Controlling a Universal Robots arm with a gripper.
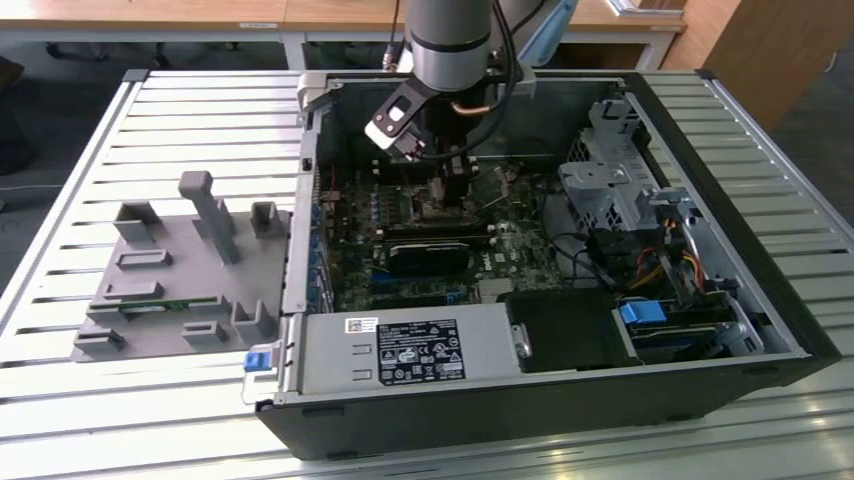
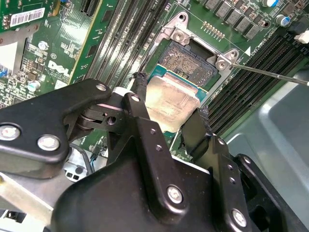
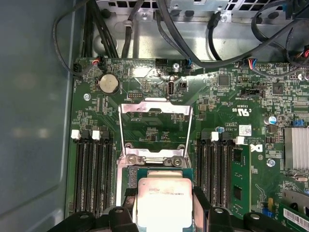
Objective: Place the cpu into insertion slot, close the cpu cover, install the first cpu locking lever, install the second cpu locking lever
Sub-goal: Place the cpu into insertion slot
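My gripper (image 2: 170, 96) is shut on the cpu (image 2: 166, 108), a small square chip with a dull silver top and a green edge. Black fingers (image 2: 140, 89) press on two opposite sides of it. The chip hangs tilted just above the insertion slot (image 2: 187, 60), whose gold contact field shows beyond it. In the first wrist view the cpu (image 3: 164, 208) sits in the gripper (image 3: 163, 193), and the cpu cover (image 3: 155, 107), a silver window frame, stands swung open behind the slot. A thin locking lever (image 2: 270, 73) sticks out sideways. In the exterior view the gripper (image 1: 454, 175) reaches down into the open computer case (image 1: 694, 150).
Memory slots (image 3: 91, 174) flank the socket on both sides. Black cables (image 3: 193, 29) run along the case wall. A power supply (image 1: 400, 350) and drive cage (image 1: 607, 190) crowd the case. A grey fixture (image 1: 174, 270) lies on the slatted table (image 1: 80, 420) at the exterior view's left.
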